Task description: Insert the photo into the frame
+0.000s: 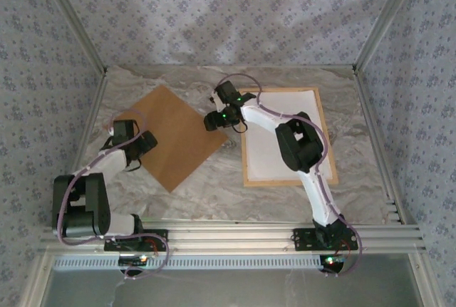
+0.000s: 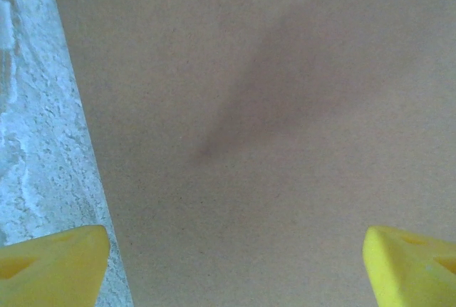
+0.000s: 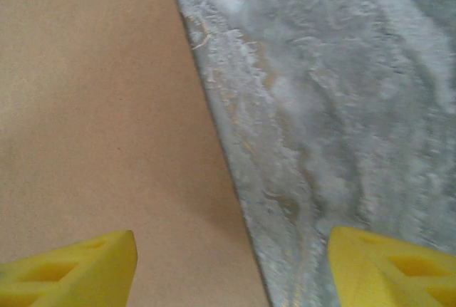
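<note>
Brown board (image 1: 171,139) lies flat and cornerwise on the marble table (image 1: 214,196), left of centre. The left arm folds at the elbow and reaches to the board's left corner. There the left gripper (image 1: 134,157) stands wide open, holding nothing. One yellow finger (image 2: 57,264) is over marble, the other over board. The right arm stretches leftward across the frame (image 1: 245,143) to the board's right corner. The right gripper (image 1: 214,122) is also spread and empty, straddling the board's edge. The frame lies flat at right, filled by a white sheet (image 1: 267,161) (whether this is the photo, back up, I cannot tell).
</note>
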